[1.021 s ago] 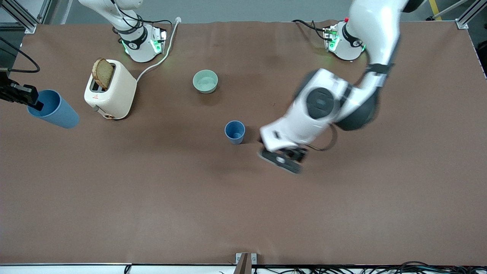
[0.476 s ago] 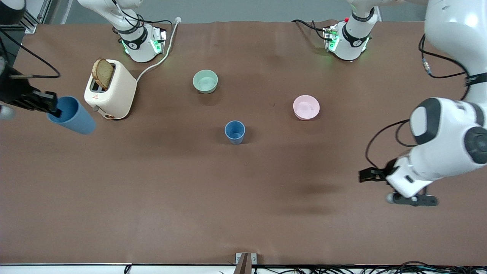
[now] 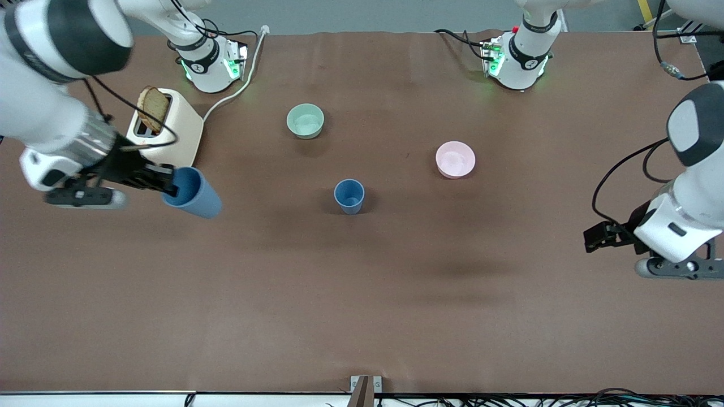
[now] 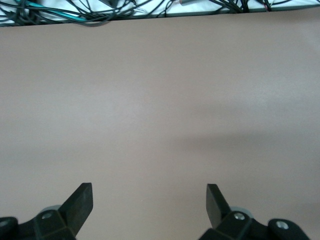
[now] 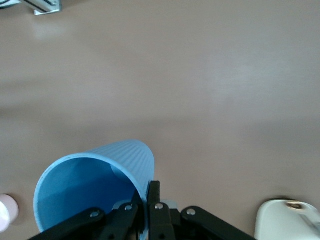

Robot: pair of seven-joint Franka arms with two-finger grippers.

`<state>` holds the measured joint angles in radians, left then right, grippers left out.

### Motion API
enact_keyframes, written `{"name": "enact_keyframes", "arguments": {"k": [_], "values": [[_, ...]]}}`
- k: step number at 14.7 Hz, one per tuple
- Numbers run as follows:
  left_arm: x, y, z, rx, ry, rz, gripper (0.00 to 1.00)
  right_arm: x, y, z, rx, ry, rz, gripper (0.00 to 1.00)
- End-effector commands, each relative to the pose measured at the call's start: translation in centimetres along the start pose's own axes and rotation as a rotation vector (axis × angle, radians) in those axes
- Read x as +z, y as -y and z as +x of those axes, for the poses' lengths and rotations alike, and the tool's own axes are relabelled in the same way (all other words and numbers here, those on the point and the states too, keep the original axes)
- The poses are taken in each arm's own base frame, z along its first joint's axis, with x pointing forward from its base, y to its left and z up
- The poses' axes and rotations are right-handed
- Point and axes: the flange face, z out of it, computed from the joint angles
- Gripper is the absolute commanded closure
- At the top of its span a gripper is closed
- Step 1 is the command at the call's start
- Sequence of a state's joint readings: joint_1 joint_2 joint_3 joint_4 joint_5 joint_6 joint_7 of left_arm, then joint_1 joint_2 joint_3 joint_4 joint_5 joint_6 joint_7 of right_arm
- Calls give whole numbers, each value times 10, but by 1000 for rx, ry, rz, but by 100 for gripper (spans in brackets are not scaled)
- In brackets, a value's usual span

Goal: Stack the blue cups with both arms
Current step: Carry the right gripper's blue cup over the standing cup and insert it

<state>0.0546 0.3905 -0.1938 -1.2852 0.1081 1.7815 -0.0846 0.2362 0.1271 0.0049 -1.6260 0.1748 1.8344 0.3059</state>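
Note:
One blue cup [image 3: 349,196] stands upright near the middle of the table. My right gripper [image 3: 168,187] is shut on the rim of the other blue cup [image 3: 195,194] and holds it tilted in the air over the table next to the toaster. In the right wrist view the fingers [image 5: 154,200] pinch that cup's wall [image 5: 95,182]. My left gripper [image 3: 594,237] is open and empty over bare table at the left arm's end; its view shows spread fingertips [image 4: 82,199] over bare table.
A cream toaster [image 3: 167,133] with a slice of bread stands near the right arm's base. A pale green bowl [image 3: 305,121] and a pink bowl [image 3: 455,159] sit farther from the front camera than the standing cup. Cables lie along the table's near edge [image 4: 100,12].
My right gripper has carried its blue cup from the table's end toward the middle, past the toaster. My left arm has swung away from the standing cup to its own end.

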Motion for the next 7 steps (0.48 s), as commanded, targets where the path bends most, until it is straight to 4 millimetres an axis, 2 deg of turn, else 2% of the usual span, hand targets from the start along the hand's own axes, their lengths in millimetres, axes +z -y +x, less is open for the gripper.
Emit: {"name": "enact_keyframes", "arguments": {"k": [1, 2, 3, 4, 7], "values": [[-50, 27, -19, -61, -46, 40, 0, 43, 61, -17, 67, 4, 5, 97], [-68, 41, -28, -101, -51, 30, 0, 57, 81, -23, 84, 4, -4, 97], [-74, 45, -34, -118, -33, 13, 0, 70, 97, -28, 87, -1, -9, 97], [-80, 45, -39, -120, -26, 1, 0, 87, 115, -34, 99, 9, -14, 97], [-100, 46, -54, -120, -39, -3, 0, 125, 146, -48, 85, 26, -24, 97]]}}
